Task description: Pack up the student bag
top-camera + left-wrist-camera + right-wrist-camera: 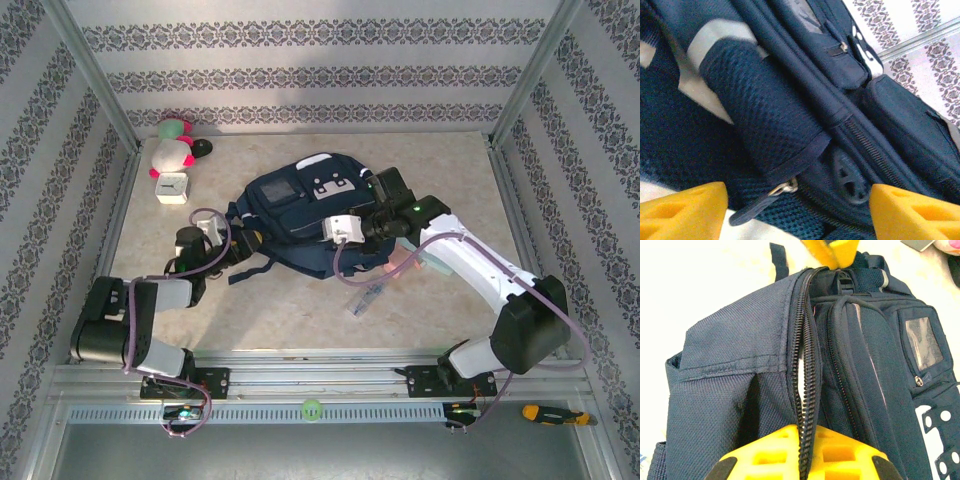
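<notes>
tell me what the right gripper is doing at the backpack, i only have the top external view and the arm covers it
observer: In its wrist view the right gripper is shut on the open zipper edge of the student bag.
operator: is that zipper open then
observer: Partly. The two rows of zipper teeth stand apart, with a pale gap between them.
operator: and the left gripper, has it got anything
observer: No. The left gripper is open, and a zipper pull lies between its fingers without touching them.
</notes>
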`<action>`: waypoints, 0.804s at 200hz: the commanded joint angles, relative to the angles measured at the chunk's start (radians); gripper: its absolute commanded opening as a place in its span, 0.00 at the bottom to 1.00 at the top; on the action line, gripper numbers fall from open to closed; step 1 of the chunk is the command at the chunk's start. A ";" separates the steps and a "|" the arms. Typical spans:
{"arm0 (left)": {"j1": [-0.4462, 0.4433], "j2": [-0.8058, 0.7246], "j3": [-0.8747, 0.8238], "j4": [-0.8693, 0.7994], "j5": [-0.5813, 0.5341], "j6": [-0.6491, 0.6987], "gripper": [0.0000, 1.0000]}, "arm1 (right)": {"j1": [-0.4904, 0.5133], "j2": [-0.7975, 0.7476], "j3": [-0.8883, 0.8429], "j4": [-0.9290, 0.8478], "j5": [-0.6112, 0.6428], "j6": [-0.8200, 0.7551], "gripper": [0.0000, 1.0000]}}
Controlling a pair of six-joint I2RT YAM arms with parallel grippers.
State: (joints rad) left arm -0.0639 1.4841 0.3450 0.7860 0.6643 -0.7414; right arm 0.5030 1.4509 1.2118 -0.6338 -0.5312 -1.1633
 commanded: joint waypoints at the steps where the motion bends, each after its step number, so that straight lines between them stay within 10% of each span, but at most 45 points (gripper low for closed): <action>1: 0.007 0.064 -0.058 0.309 0.018 -0.032 0.70 | -0.037 0.013 0.069 0.014 -0.095 -0.019 0.00; 40: 0.005 0.222 -0.122 0.640 0.034 -0.002 0.64 | -0.080 0.039 0.132 -0.047 -0.154 -0.036 0.00; 96: -0.054 0.286 -0.100 0.641 0.064 0.191 0.61 | -0.102 0.077 0.208 -0.119 -0.199 -0.053 0.00; 161: -0.063 0.287 -0.082 0.640 0.065 0.299 0.16 | -0.103 0.077 0.226 -0.146 -0.202 -0.044 0.00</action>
State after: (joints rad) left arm -0.1120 1.7741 0.2474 1.3548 0.7055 -0.5186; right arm 0.4076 1.5410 1.3941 -0.7807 -0.6521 -1.2049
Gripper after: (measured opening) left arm 0.266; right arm 0.049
